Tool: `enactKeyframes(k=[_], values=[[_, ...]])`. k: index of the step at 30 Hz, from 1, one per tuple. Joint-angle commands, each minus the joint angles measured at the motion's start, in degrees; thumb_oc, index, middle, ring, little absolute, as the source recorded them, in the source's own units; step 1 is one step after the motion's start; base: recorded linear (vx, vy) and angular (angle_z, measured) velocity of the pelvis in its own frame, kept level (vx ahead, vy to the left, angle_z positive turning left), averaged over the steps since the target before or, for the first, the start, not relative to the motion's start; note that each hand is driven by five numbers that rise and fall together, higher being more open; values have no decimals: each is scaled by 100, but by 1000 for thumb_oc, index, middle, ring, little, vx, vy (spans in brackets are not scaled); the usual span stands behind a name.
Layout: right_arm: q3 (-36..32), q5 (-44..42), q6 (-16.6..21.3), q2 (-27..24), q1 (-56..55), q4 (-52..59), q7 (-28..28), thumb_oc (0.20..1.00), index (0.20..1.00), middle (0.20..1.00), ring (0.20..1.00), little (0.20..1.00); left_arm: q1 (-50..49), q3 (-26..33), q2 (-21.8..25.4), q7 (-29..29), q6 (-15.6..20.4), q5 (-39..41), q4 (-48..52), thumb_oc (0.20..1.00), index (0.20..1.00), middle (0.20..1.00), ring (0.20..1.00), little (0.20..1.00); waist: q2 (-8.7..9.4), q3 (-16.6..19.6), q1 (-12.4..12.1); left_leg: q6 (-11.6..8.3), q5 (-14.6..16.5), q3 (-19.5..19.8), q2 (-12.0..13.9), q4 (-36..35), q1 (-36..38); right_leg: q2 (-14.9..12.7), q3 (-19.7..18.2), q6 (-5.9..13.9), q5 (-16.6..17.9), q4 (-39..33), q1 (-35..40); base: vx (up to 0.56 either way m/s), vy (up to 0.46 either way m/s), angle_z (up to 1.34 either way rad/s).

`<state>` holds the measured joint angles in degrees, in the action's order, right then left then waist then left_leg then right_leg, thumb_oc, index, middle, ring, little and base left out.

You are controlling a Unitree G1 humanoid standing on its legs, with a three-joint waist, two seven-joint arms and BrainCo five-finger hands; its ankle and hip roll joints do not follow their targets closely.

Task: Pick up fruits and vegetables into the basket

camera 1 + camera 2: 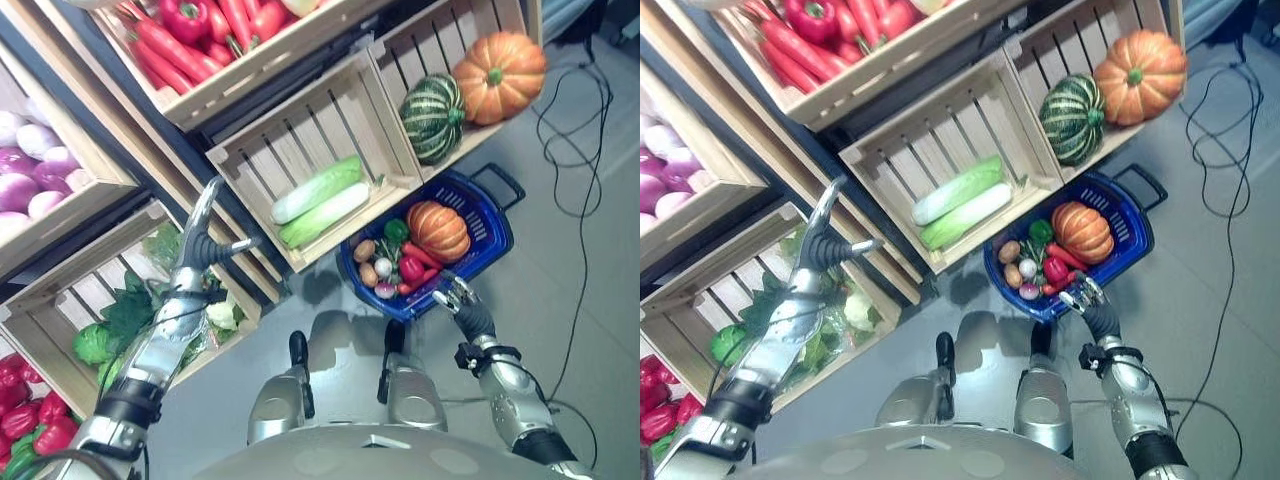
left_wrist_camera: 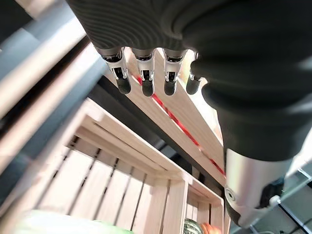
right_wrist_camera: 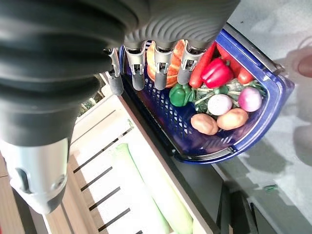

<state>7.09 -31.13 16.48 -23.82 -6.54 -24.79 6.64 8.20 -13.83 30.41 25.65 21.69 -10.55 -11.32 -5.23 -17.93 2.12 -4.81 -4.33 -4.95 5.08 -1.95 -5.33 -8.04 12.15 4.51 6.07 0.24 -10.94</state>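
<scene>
Wooden crates (image 1: 330, 150) stand stacked before me; one holds two pale green cabbages (image 1: 320, 200), another a striped squash (image 1: 432, 117) beside an orange pumpkin (image 1: 498, 75). The blue basket (image 1: 488, 245) sits on the floor below them, loaded with a small pumpkin (image 1: 437, 230), a red pepper (image 3: 217, 72), potatoes (image 3: 219, 122) and radishes. My left hand (image 1: 203, 235) is raised by the crate edge, fingers straight, empty. My right hand (image 1: 458, 297) hangs just beside the basket rim, fingers relaxed, empty.

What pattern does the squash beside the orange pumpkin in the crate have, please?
Dark green with pale stripes, clearest in the left eye view.
</scene>
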Motion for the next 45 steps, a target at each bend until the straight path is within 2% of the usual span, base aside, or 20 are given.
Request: enactKeyframes(k=[1,2,3,7,16,23,31,34,35,40,45], values=[[103,-272,388,-97,109,790,-108,1000,1000,1000,1000,1000,646,-188,380,511,-400,-524,265,1000,1000,1000,1000,1000,263,-251,227,151,376,-25,-101,628,-613,-188,-220,151,-1165,1595,-540,-60,-7,-12],[101,-272,388,-97,110,790,-108,1000,1000,1000,1000,1000,648,-190,379,512,-400,-525,263,1000,1000,1000,1000,1000,263,-247,224,151,378,-26,-101,632,-620,-189,-222,151,-1167,1601,-549,-60,-16,-10],[146,-261,405,-140,161,882,-115,1000,1000,1000,1000,1000,929,-341,451,525,-689,-685,216,1000,1000,1000,1000,1000,268,-347,289,145,372,-44,-97,742,-741,-175,-245,147,-1182,1744,-693,-32,-18,-6],[295,-193,375,-321,341,1153,-230,1000,1000,1000,1000,1000,1748,-655,631,568,-1308,-551,-12,1000,1000,1000,1000,1000,280,-588,452,142,360,-120,-71,1074,-1138,-148,-347,124,-1249,2176,-1169,-31,-9,-3],[346,-237,-20,-617,653,1738,-266,1000,1000,1000,1000,1000,2984,-908,756,661,-1939,-101,-1202,1000,1000,1000,1000,1000,298,-964,796,126,316,-378,10,1433,-1730,7,-590,67,-1379,2732,-1926,-17,20,-7],[356,-273,-262,-823,729,1986,-242,1000,1000,1000,1000,1000,3583,-828,787,847,-2228,212,-2202,1000,1000,1000,1000,1000,247,-1133,995,94,255,-540,46,1607,-2061,69,-676,-1,-1419,2926,-2291,-3,76,-8],[374,-218,-418,-1024,765,2290,-366,1000,1000,1000,1000,1000,3975,-403,878,1243,-2359,948,-3394,1000,1000,1000,1000,1000,210,-1186,1199,53,272,-723,22,1835,-2441,74,-793,-63,-1406,3000,-2710,6,109,-4],[378,-201,-482,-1094,796,2342,-398,1000,1000,1000,1000,1000,4059,-260,993,1374,-2413,1177,-3660,1000,1000,1000,1000,1000,214,-1186,1256,36,306,-787,16,1938,-2572,61,-839,-83,-1414,3032,-2848,45,118,-8],[384,-191,-512,-1108,798,2356,-417,1000,1000,1000,1000,1000,4071,-213,1014,1412,-2444,1269,-3728,1000,1000,1000,1000,1000,228,-1186,1281,-20,489,-750,-9,2033,-2536,41,-887,-42,-1607,3123,-2815,100,109,-4],[421,-198,-597,-1133,815,2391,-441,1000,1000,1000,1000,1000,4149,-14,1115,1587,-2549,1550,-3958,1000,1000,1000,1000,1000,240,-1186,1299,-9,550,-799,-27,2212,-2777,31,-927,-65,-1609,3210,-3040,34,81,0],[477,-230,-719,-1128,859,2555,-492,1000,1000,1000,1000,1000,4166,-29,1165,1526,-2684,1557,-4030,1000,1000,1000,1000,1000,251,-1186,1277,22,623,-798,-55,2396,-3000,33,-969,-61,-1598,3272,-3233,11,38,2]])
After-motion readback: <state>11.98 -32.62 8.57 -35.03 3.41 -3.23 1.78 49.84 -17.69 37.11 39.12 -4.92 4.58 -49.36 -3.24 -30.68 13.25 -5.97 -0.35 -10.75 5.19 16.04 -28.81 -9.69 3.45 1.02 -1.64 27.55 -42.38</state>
